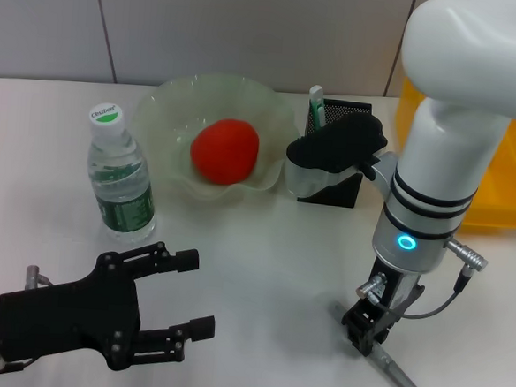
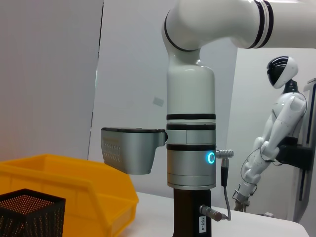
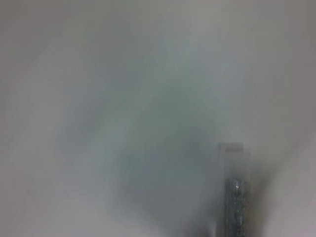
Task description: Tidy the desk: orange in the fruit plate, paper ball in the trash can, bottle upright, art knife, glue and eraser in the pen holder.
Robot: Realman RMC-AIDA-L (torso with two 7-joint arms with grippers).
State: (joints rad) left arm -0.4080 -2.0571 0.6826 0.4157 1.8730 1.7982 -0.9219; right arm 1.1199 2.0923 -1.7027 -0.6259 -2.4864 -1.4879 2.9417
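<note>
One orange in one green plate, one upright bottle, one mesh pen holder, one slim grey knife flat on the desk — right gripper clamped on it from above — left gripper spread wide, holding nothing.

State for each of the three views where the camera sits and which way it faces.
Head: up high, facing down at the table; shows left gripper and right gripper on the knife.
Left wrist: faces sideways at the right arm, bin, holder.
Right wrist: pressed close over the knife.
Shared: knife; bin and holder.
</note>
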